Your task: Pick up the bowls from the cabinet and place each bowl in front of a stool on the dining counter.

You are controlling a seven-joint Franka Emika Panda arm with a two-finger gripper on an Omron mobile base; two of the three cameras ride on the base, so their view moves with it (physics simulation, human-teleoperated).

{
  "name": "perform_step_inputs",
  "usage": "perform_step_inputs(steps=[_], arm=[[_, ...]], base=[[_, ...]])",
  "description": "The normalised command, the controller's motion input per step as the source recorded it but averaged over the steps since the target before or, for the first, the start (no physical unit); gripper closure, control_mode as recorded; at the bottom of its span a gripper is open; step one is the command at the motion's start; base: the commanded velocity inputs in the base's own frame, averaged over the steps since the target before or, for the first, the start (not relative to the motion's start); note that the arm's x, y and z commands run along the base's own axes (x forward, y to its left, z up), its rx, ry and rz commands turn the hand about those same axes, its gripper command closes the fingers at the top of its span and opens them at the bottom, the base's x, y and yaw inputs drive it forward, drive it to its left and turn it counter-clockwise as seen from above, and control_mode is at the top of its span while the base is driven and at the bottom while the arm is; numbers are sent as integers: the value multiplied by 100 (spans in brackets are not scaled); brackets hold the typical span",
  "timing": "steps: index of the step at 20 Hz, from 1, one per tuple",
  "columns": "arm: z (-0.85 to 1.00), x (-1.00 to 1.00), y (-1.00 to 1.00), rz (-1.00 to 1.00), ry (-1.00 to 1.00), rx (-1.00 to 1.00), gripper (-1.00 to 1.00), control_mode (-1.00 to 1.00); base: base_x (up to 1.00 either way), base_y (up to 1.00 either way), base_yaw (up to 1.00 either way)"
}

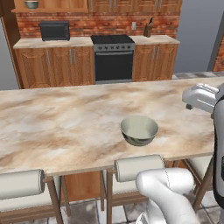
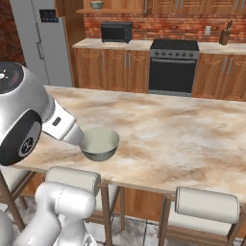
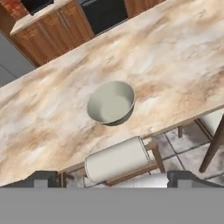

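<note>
One grey-green bowl [image 1: 139, 130] [image 2: 99, 143] [image 3: 110, 103] stands upright on the dining counter [image 1: 65, 118] [image 2: 182, 129] [image 3: 175, 57], near its front edge. It sits right in front of a stool [image 1: 139, 167] [image 2: 72, 178] [image 3: 114, 158] with a cream roll backrest. My gripper [image 3: 112, 178] hangs open and empty, well above the bowl and the stool. Its dark fingertips [image 3: 41, 178] stand wide apart. A second bowl [image 1: 31, 4] [image 2: 96, 5] rests on the open shelf of the cabinet [image 1: 57, 5] [image 2: 115, 6] on the far wall.
More stools [image 1: 21, 183] [image 2: 207, 205] line the counter's near side. Along the back wall are a black microwave [image 1: 54, 30], a stove [image 1: 113, 57], a knife block [image 1: 148, 29] and wooden base cupboards. A grey fridge [image 2: 43, 38] stands at the left.
</note>
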Motion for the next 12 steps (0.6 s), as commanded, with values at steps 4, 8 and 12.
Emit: perform_step_inputs(steps=[4,8,12], arm=[[1,-45,20,23,4,-22,-100,-100],[4,-30,15,8,3,-14,-100,100],[0,0,0,0,0,0,-100,100]], base=[[0,0,0],[-34,19,7],[-71,39,11]])
